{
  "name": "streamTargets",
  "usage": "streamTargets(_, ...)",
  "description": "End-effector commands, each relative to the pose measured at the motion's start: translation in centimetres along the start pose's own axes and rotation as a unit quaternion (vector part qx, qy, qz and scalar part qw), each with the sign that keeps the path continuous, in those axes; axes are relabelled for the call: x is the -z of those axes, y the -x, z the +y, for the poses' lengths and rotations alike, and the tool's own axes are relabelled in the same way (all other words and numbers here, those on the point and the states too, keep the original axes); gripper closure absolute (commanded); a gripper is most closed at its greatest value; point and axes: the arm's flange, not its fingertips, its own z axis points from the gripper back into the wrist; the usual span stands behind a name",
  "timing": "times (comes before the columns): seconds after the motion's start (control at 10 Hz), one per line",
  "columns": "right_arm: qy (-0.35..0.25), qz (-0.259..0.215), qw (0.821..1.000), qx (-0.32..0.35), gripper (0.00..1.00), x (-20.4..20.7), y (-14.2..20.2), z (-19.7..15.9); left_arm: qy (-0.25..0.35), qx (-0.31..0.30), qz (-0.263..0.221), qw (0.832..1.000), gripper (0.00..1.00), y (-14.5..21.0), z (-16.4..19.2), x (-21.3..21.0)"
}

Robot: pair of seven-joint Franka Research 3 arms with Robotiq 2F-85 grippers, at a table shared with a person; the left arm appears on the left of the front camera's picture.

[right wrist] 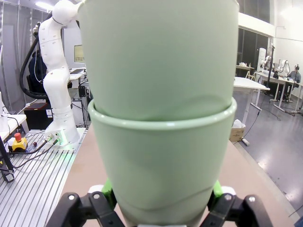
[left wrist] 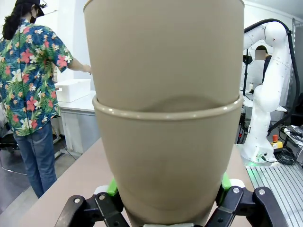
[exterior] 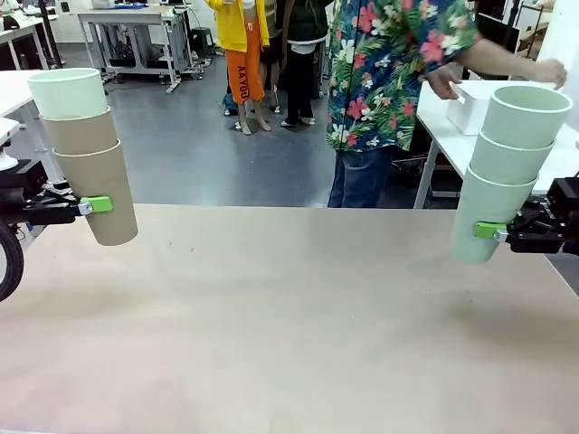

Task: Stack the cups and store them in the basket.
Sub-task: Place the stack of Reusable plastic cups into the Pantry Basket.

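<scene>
My left gripper [exterior: 95, 205] is shut on the bottom cup of a stack of three cups [exterior: 90, 154], two tan-brown with a mint one on top, held above the table's left edge. In the left wrist view the tan cups [left wrist: 165, 118] stand between the green pads [left wrist: 111, 187]. My right gripper [exterior: 488, 231] is shut on the bottom of a stack of three mint cups [exterior: 507, 172] at the right edge. The right wrist view has those mint cups [right wrist: 161, 118] close up. The white basket [exterior: 470, 104] sits on a side table at the back right, with a person's hands on it.
The brown tabletop [exterior: 289, 307] spreads bare between the two stacks. A person in a floral shirt [exterior: 389, 81] stands beyond the far edge, turned toward the side table [exterior: 443, 136]. The basket [left wrist: 71, 90] also appears in the left wrist view.
</scene>
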Motion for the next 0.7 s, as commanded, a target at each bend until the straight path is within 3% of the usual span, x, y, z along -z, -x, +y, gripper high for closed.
streamTargets(0.0, 0.001, 0.0, 1.0, -0.006, 0.15, -0.04, -0.29, 0.01, 0.002, 0.006, -0.002, 1.0, 0.15, -0.49, -0.12, 0.06)
streamTargets(0.6, 0.001, 0.0, 1.0, -0.006, 0.15, -0.04, -0.29, 0.01, 0.002, 0.006, -0.002, 1.0, 0.15, -0.49, -0.12, 0.06)
